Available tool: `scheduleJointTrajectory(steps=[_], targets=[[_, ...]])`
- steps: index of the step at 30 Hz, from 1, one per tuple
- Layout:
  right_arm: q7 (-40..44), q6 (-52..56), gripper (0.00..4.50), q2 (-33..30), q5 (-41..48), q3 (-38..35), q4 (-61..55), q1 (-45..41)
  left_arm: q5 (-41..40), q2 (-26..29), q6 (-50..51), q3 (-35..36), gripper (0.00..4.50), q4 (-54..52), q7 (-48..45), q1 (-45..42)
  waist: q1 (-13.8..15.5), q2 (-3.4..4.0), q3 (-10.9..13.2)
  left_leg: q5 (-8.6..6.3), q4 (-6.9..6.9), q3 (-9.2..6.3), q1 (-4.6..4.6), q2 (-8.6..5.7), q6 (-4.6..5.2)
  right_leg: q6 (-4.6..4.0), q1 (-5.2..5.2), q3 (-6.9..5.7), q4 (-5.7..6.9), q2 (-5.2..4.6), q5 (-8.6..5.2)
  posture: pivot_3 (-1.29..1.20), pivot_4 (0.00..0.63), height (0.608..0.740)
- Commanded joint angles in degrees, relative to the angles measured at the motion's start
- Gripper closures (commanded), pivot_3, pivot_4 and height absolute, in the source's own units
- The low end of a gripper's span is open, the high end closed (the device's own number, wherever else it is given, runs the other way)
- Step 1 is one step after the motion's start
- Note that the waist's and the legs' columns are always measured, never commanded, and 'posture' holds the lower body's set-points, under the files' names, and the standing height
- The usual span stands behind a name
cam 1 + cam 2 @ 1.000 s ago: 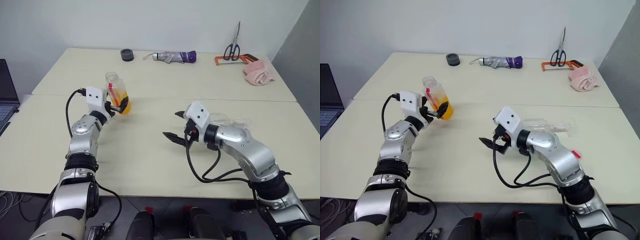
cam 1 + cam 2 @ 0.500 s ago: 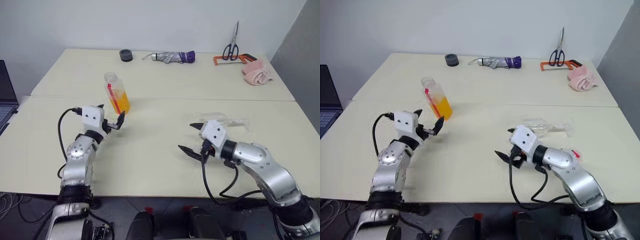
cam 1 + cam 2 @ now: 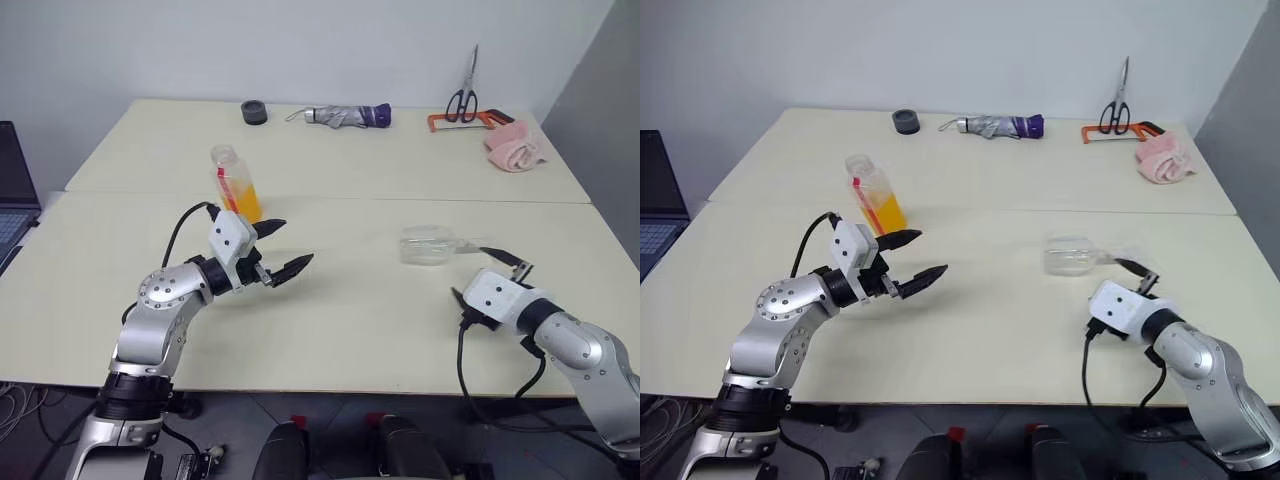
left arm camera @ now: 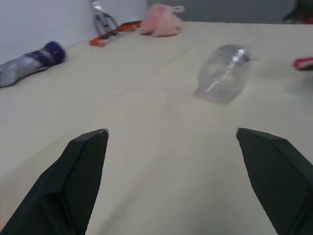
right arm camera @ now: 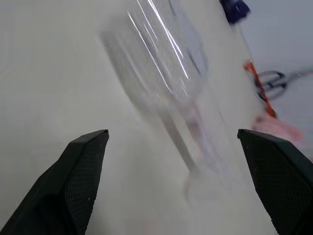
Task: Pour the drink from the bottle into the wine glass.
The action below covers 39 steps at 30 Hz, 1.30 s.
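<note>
i see one bottle (image 3: 233, 183) standing upright on the cream bench (image 3: 340, 320), uncapped as far as i can tell, with the orange drink (image 3: 246, 205) filling its lower part. one wine glass (image 3: 432, 245) lies on its side well to the right of it, so i judge it must be stood up before any pouring. my left pincer (image 3: 282, 247) hovers just in front of the bottle, spread wide and holding nothing, pointing across towards the glass. my right pincer (image 3: 1136, 271) sits just beside the stem end of the fallen glass, also wide open and empty, placed well to right it. two pincers, one bottle, one glass.
</note>
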Motion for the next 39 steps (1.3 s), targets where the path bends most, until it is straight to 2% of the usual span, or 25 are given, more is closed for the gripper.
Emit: scheduleJointTrajectory(steps=[1, 9, 17, 20, 30, 31, 35, 39], targets=[[-3.8, -3.3, 0.0, 0.1, -9.1, 2.8, 3.0, -2.8, -1.7, 1.1, 0.0, -1.5, 0.03, -0.3, -5.7, -2.5, -0.1, 0.0, 0.0, 0.01, -0.04, 0.04, 0.05, 0.02, -0.01, -0.01, 0.0, 0.04, 0.0, 0.03, -0.01, 0.0, 0.15, 0.74], [-7.0, -8.8, 0.0, 2.9, -17.3, 6.9, 16.5, -12.0, -3.0, 1.4, 1.3, -3.8, 0.03, -0.1, -13.2, -4.8, 0.1, 0.0, 0.0, 0.02, -0.07, 0.13, 0.03, 0.0, -0.03, -0.05, -0.02, 0.09, -0.02, 0.01, -0.03, 0.0, 0.15, 0.74], [-10.4, -12.3, 0.0, 5.5, -21.5, 8.6, 28.4, -17.5, -3.3, 0.6, 1.2, -3.2, 0.03, 1.3, -14.7, -4.4, 0.1, 0.0, 0.0, 0.02, -0.09, 0.14, 0.0, 0.0, -0.03, -0.06, -0.03, 0.09, -0.05, -0.01, -0.03, 0.0, 0.15, 0.74], [-11.4, -13.2, 0.58, 6.6, -22.1, 9.0, 31.8, -19.2, -3.2, 0.4, 1.1, -3.1, 0.0, 1.6, -14.6, -4.1, 0.0, 0.0, 0.0, 0.02, -0.08, 0.15, 0.01, 0.0, -0.03, -0.06, -0.03, 0.1, -0.05, -0.02, -0.02, 0.0, 0.15, 0.74], [-14.3, -15.7, 4.27, 9.5, -23.9, 10.4, 39.8, -24.1, -3.8, -0.5, 3.8, -2.2, 0.0, -0.1, -11.9, -3.1, 0.0, 0.0, 0.0, 0.02, -0.08, 0.16, 0.03, 0.02, -0.03, -0.07, -0.03, 0.13, -0.02, -0.01, -0.02, 0.0, 0.15, 0.74], [-14.7, -16.0, 4.41, 9.6, -23.6, 10.1, 39.8, -24.2, -4.0, -0.6, 4.4, -1.8, 0.0, -0.5, -11.2, -2.8, 0.0, 0.0, 0.0, 0.02, -0.08, 0.15, 0.03, 0.02, -0.03, -0.07, -0.03, 0.12, -0.01, -0.01, -0.02, 0.0, 0.15, 0.74], [-15.4, -17.2, 4.41, 11.0, -20.0, 7.2, 36.5, -25.1, -5.0, -1.0, 6.7, 0.9, 0.0, -1.4, -6.6, -1.3, -0.2, 0.0, 0.0, 0.02, -0.08, 0.16, 0.03, 0.02, -0.03, -0.07, -0.03, 0.14, -0.01, -0.02, -0.02, 0.0, 0.15, 0.74], [-14.2, -21.4, 4.41, 18.1, -9.4, 4.1, 33.7, -27.4, -6.1, -1.7, 8.5, 4.8, 0.0, -1.4, -1.6, 0.4, -0.4, 0.0, 0.0, 0.02, -0.08, 0.16, 0.04, 0.05, -0.03, -0.07, -0.07, 0.15, 0.06, -0.01, -0.02, 0.0, 0.15, 0.74]])
